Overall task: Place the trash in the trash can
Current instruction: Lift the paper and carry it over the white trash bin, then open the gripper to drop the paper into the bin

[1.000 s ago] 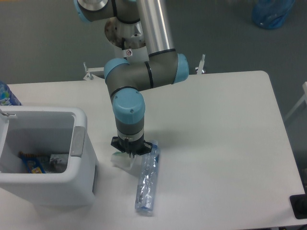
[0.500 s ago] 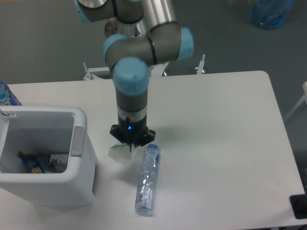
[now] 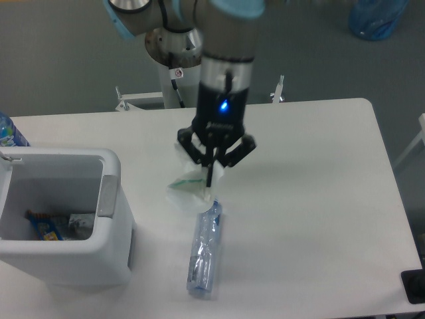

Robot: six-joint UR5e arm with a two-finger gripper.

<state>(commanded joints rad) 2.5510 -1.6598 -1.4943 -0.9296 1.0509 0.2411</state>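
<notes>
My gripper (image 3: 210, 174) is shut on the crumpled white paper wrapper (image 3: 188, 184) with green marks and holds it in the air above the table, to the right of the trash can. The crushed clear plastic bottle (image 3: 204, 249) with a blue cap lies on the table just below the wrapper. The white boxy trash can (image 3: 109, 199) with a grey panel on its rim stands at the left front, with a few items inside it.
A bottle with a bright blue label (image 3: 9, 133) shows at the left edge behind the bin. A translucent blue bag (image 3: 375, 18) lies on the floor at the top right. A black object (image 3: 415, 286) sits at the table's front right corner.
The gripper has risen from the table with the wrapper in it and moved a little right. The clear bottle has stayed in place.
</notes>
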